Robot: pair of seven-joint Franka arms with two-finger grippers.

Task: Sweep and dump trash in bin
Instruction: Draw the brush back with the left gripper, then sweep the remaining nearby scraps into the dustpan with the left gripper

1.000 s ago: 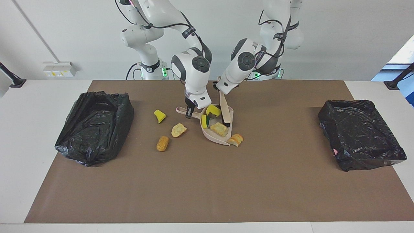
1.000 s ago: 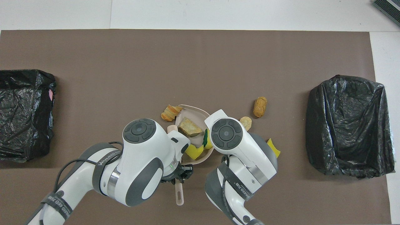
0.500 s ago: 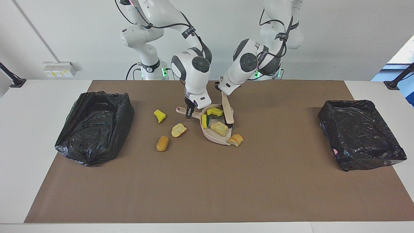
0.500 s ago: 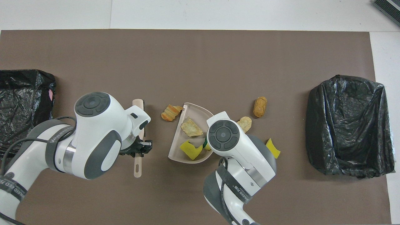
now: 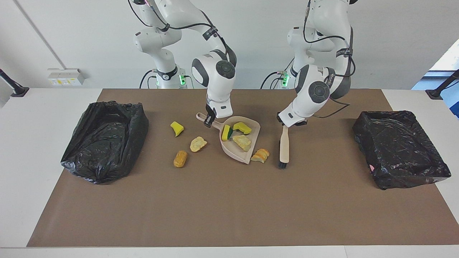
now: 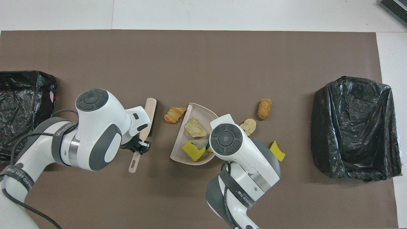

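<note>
Sweeping step in hand, roughly half done; no dumping yet.

Right claw (image 5: 208, 121) pinching the dustpan (image 5: 253, 132) by its handle, at the end nearer the robots, lip pointing sideways toward the brush and low to the brown mat (image 5: 229, 208). Cannot tell whether the lip touches the mat.

Left claw (image 5: 285, 124) pressed onto the handle of the brush (image 5: 284, 147), bristle end down on the mat, just beside the dustpan toward the left arm's end.

Trash, seven pieces:
- In the dustpan, three: yellow sponge chunk (image 5: 242, 127), green-backed sponge (image 5: 226, 133), tan lump (image 5: 242, 142).
- At the dustpan lip, between pan and brush: striped orange lump (image 5: 260, 155), outside, touching or nearly touching the lip.
- Loose on the mat toward the right arm's end, apart from both claws: yellow wedge (image 5: 176, 128), pale lump (image 5: 198, 143), orange-brown lump (image 5: 180, 158).

Two bag-lined bins, one at the right arm's end (image 5: 138, 123), one at the left arm's end (image 5: 363, 123), both well apart from the pan.

Judged next: brush the striped lump across into the pan mouth. After that, reposition pan or brush for the three loose pieces. Pan to be kept level to hold its load.
</note>
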